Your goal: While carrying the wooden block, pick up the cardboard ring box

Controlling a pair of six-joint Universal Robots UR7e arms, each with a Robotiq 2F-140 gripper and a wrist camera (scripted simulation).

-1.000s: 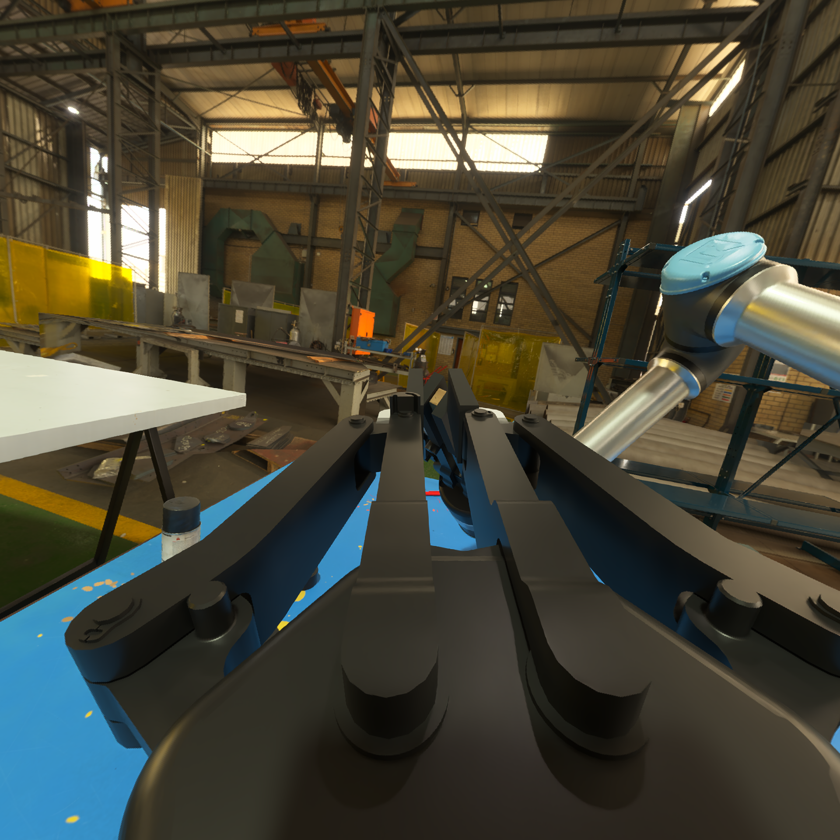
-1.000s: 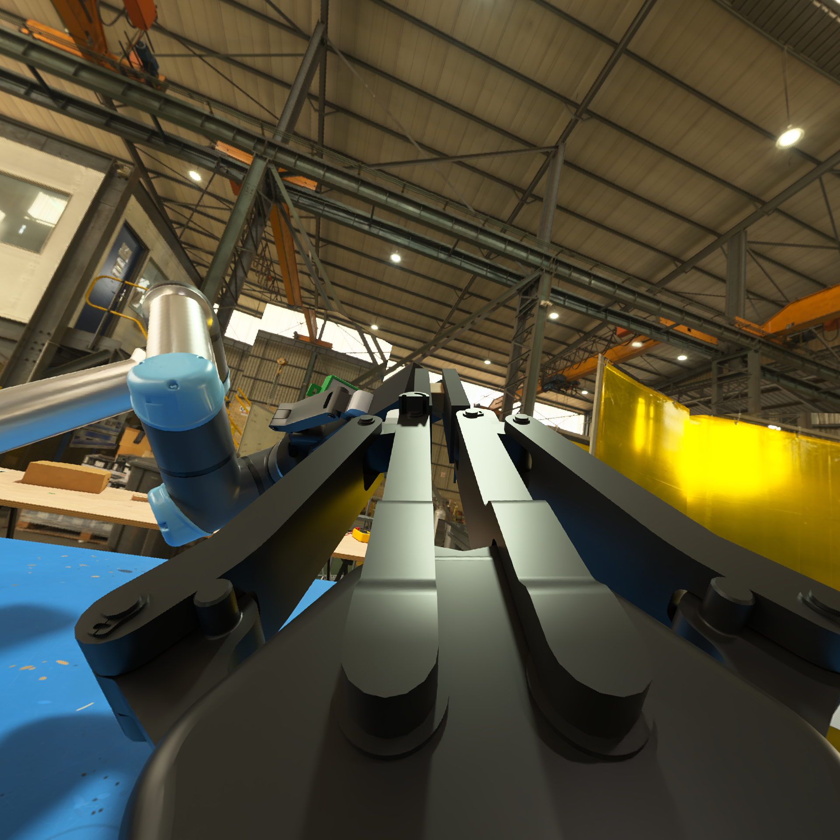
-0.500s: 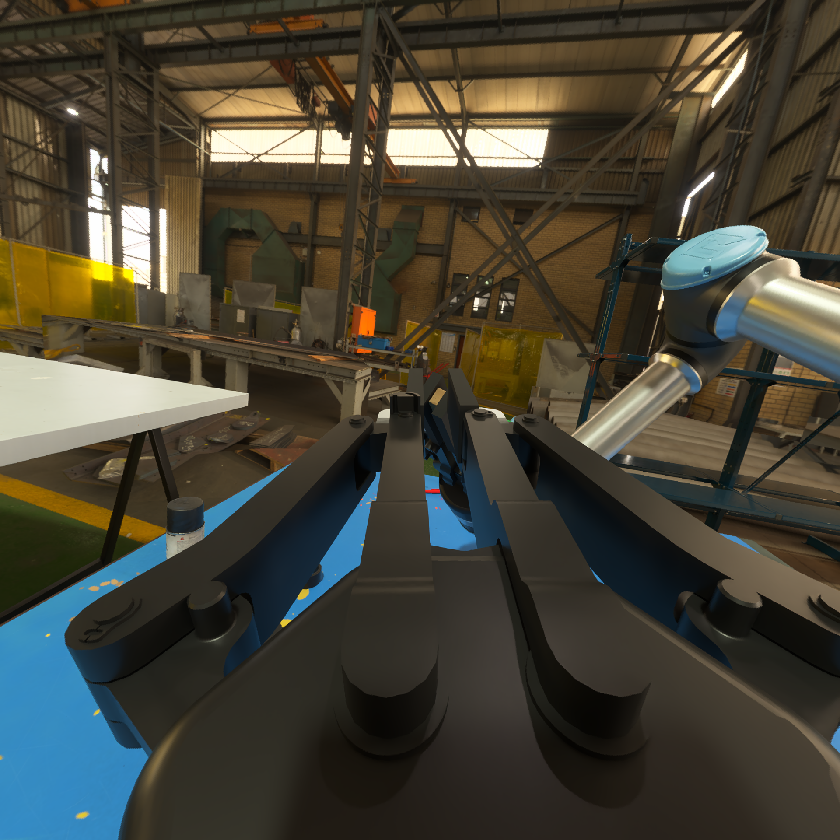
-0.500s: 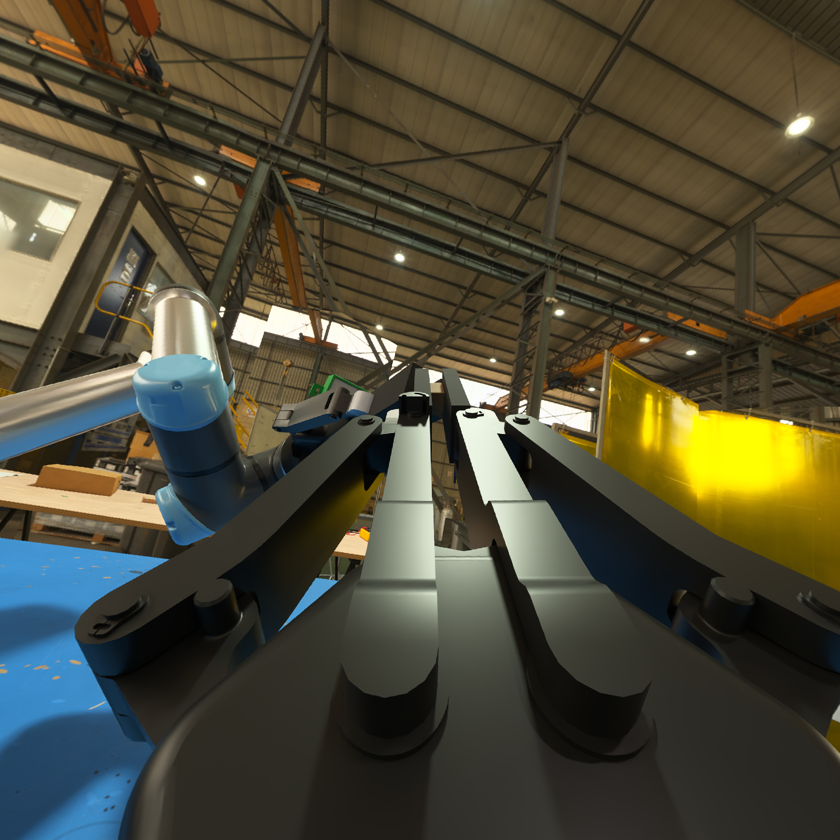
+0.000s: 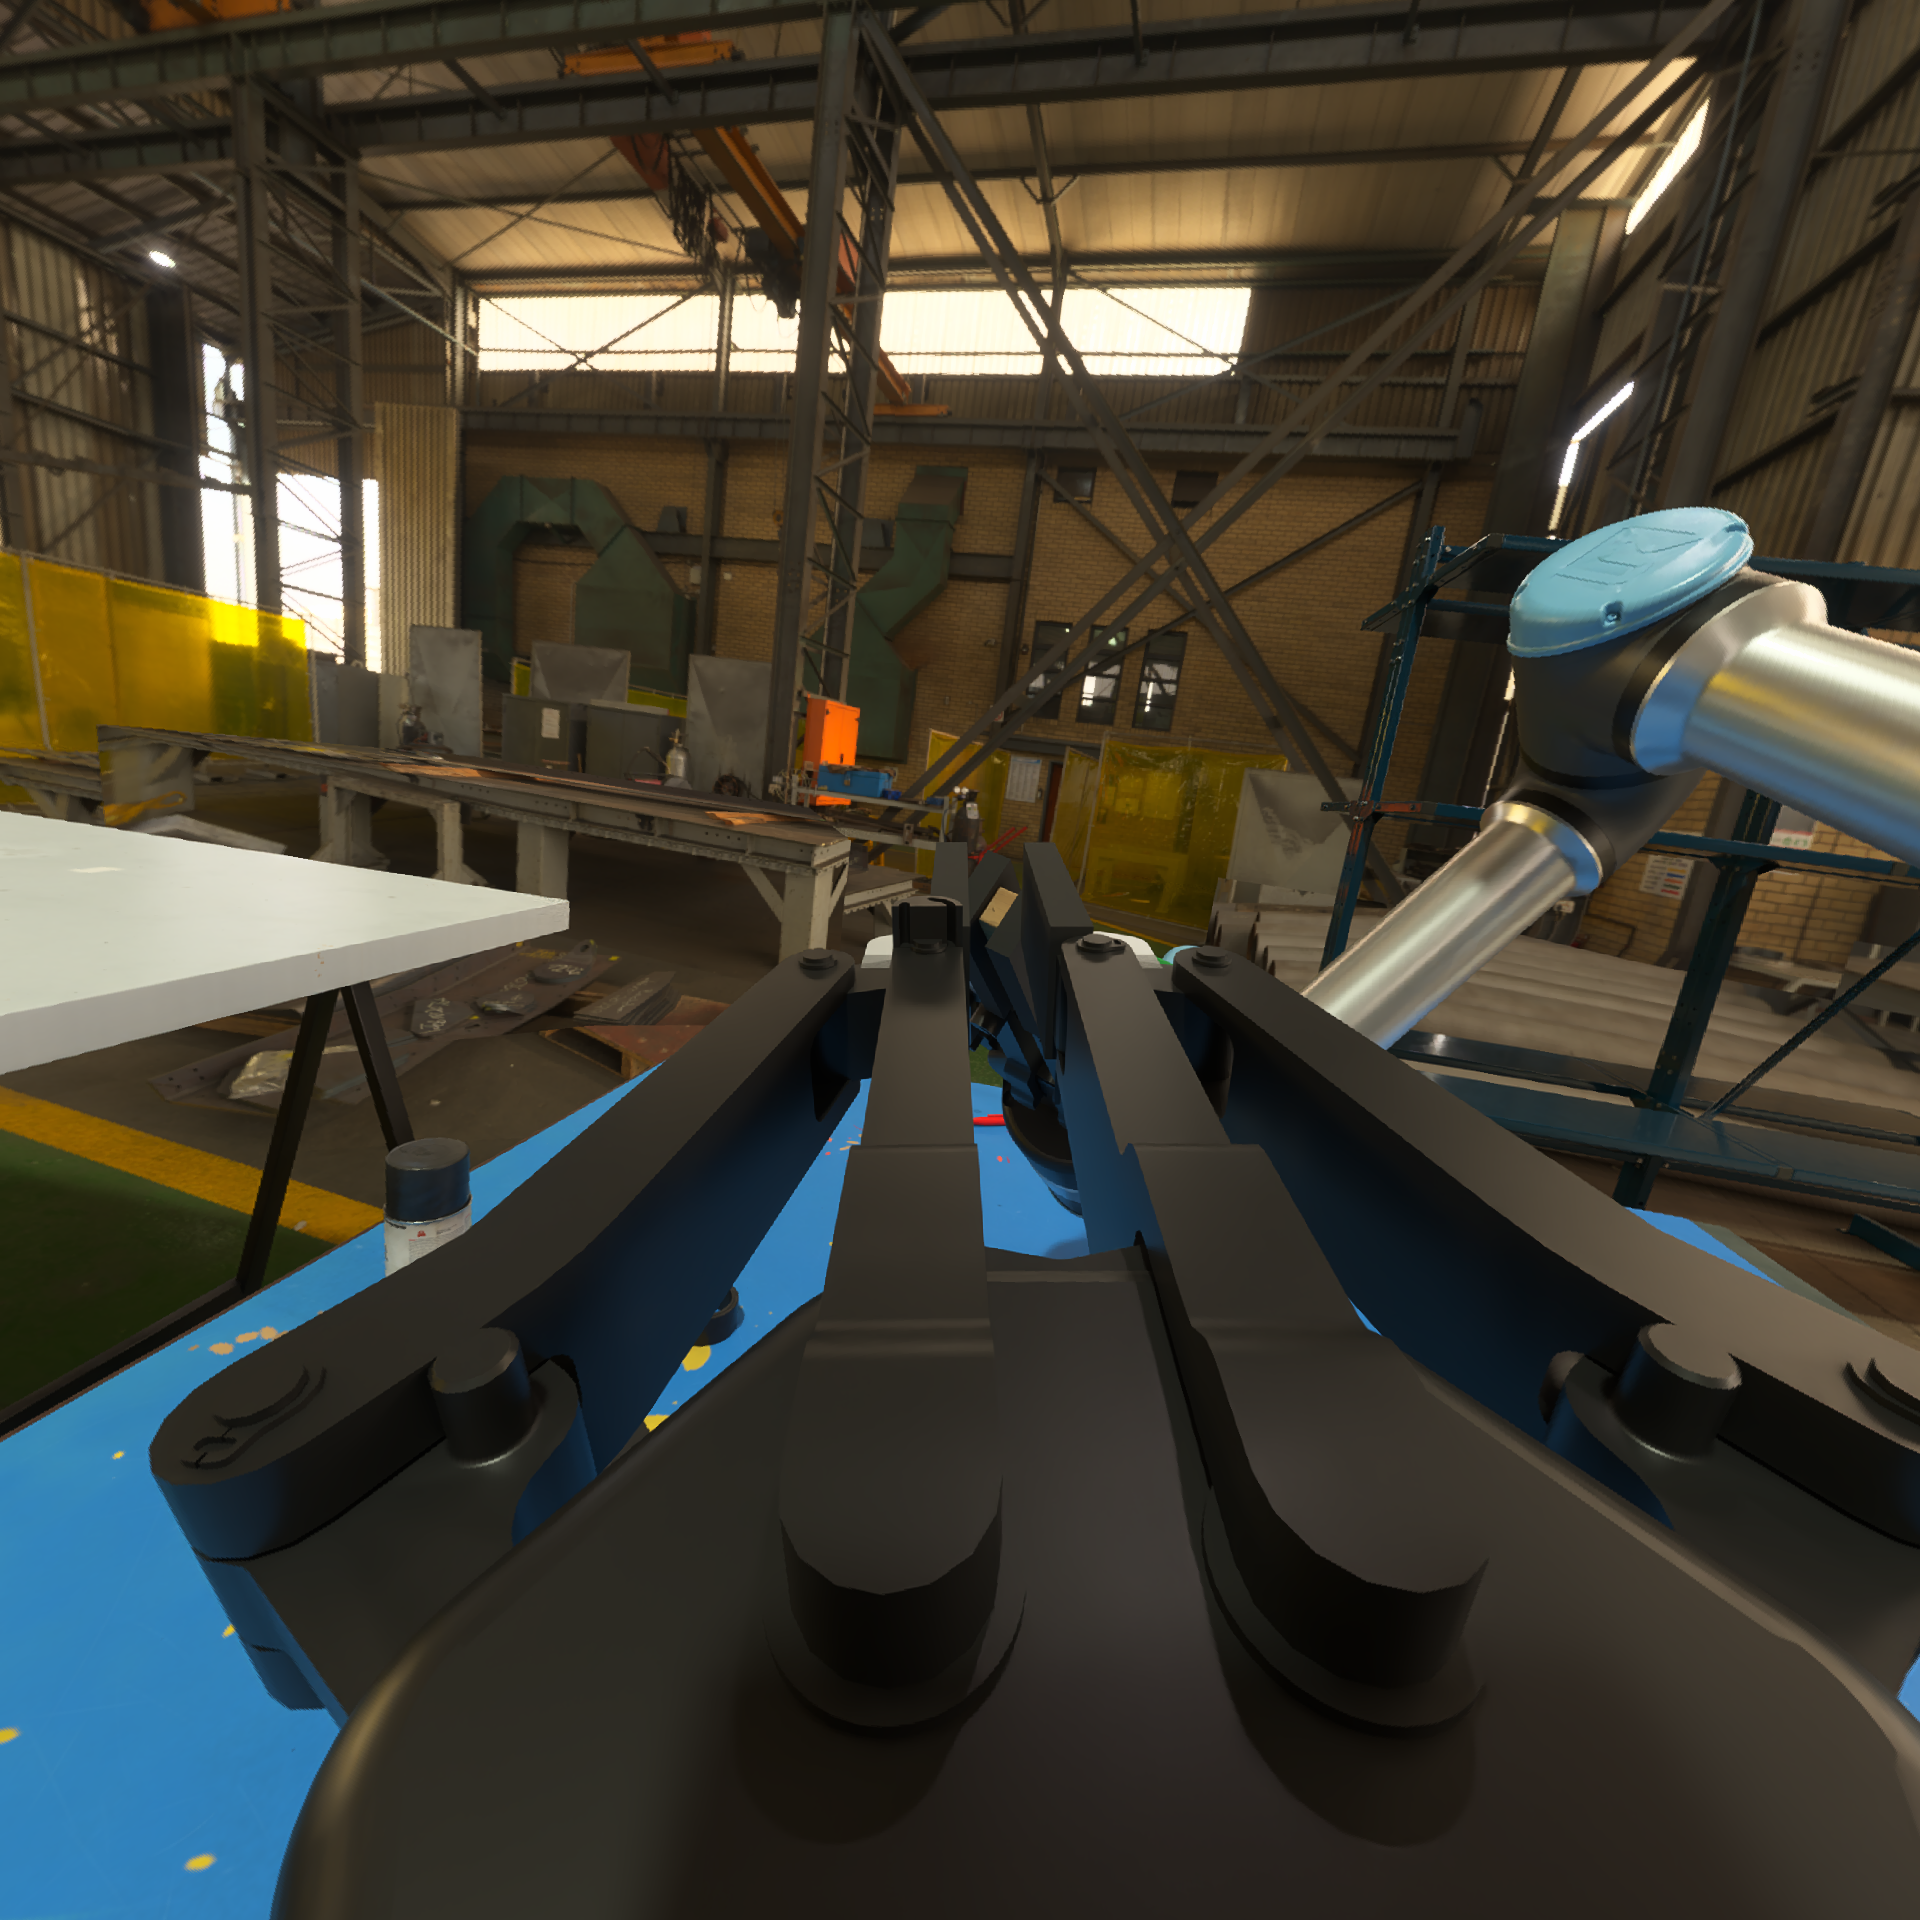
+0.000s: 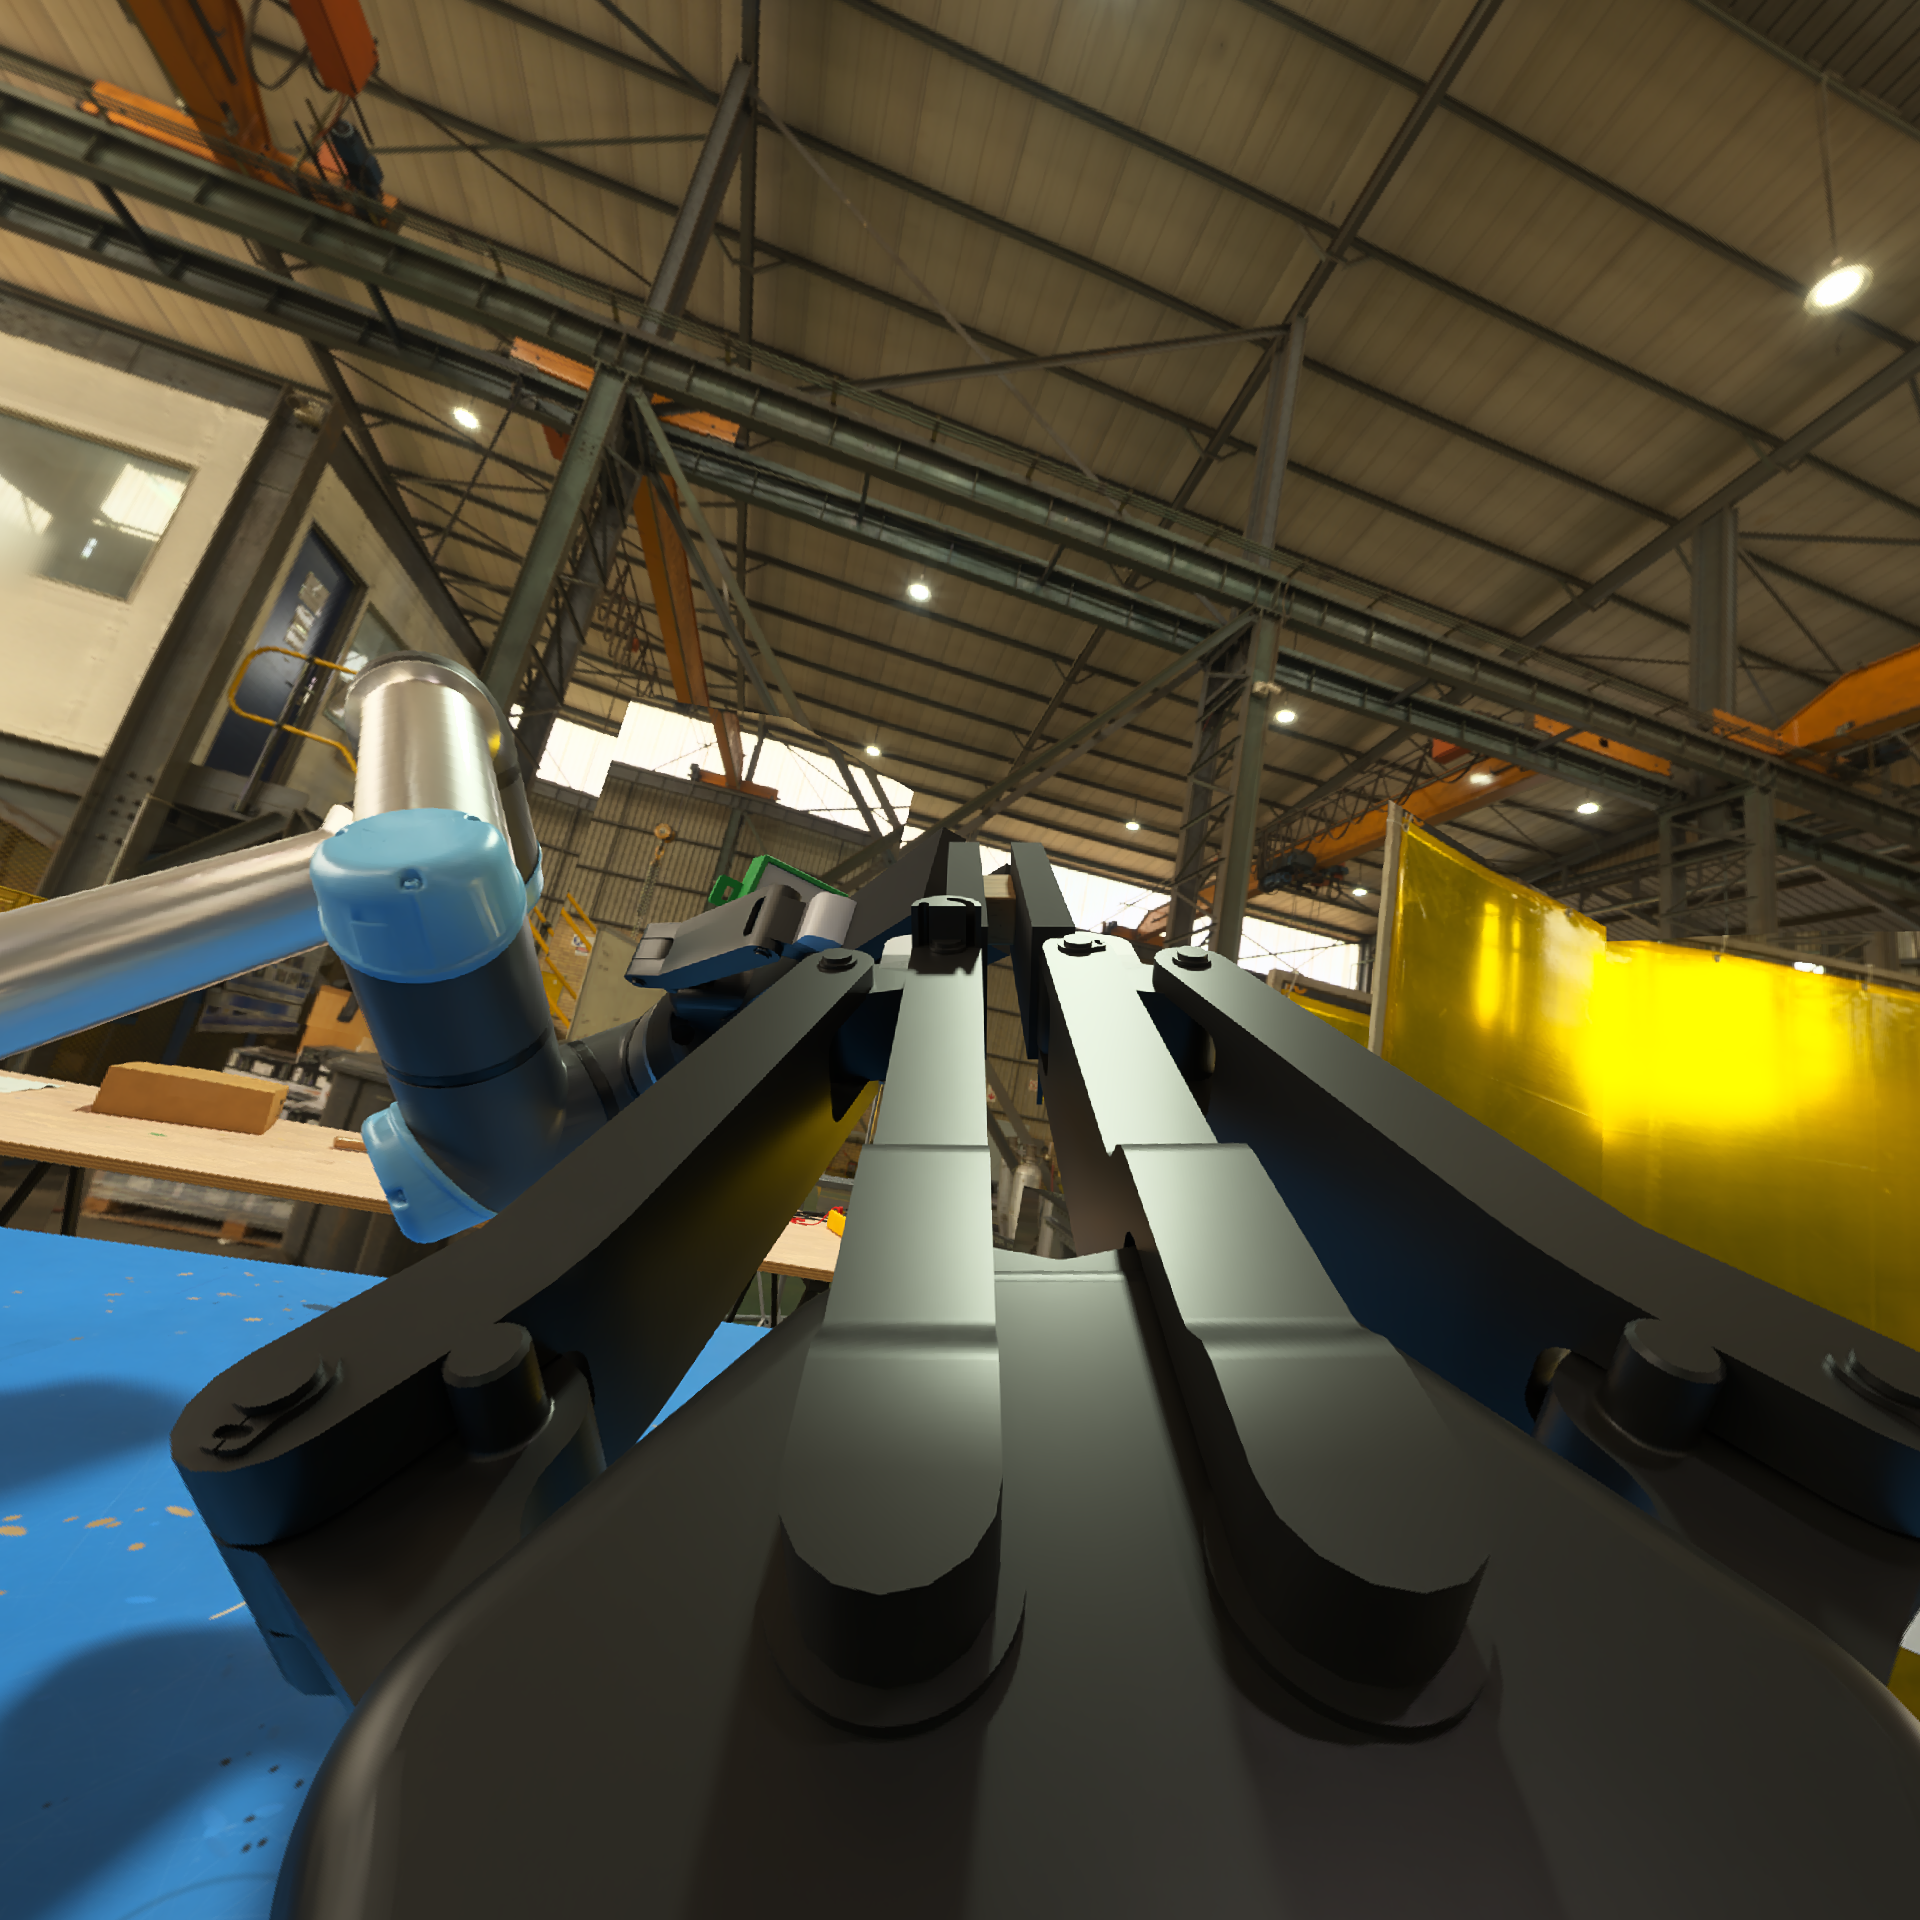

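In the left wrist view my left gripper (image 5: 992,883) is raised over the blue table (image 5: 125,1621), its fingers nearly together on a thin tan sliver, the wooden block (image 5: 997,906). In the right wrist view my right gripper (image 6: 995,868) points up towards the roof, shut on the same tan block (image 6: 997,886). The two grippers meet tip to tip: the left gripper (image 6: 727,925) shows beside the right one's fingertips. Most of the block is hidden by the fingers. I see no cardboard ring box on the blue table.
The right arm's elbow (image 5: 1621,665) crosses on the right. The left arm's elbow (image 6: 436,935) stands at the left. A spray can (image 5: 426,1195) stands at the blue table's far left edge. A white table (image 5: 208,935) lies beyond it. A brown box (image 6: 187,1096) sits on a far wooden bench.
Both grippers stay shut on the block. The background drifts slightly in both views, and the left arm's elbow has shifted a little to the right in the right wrist view.
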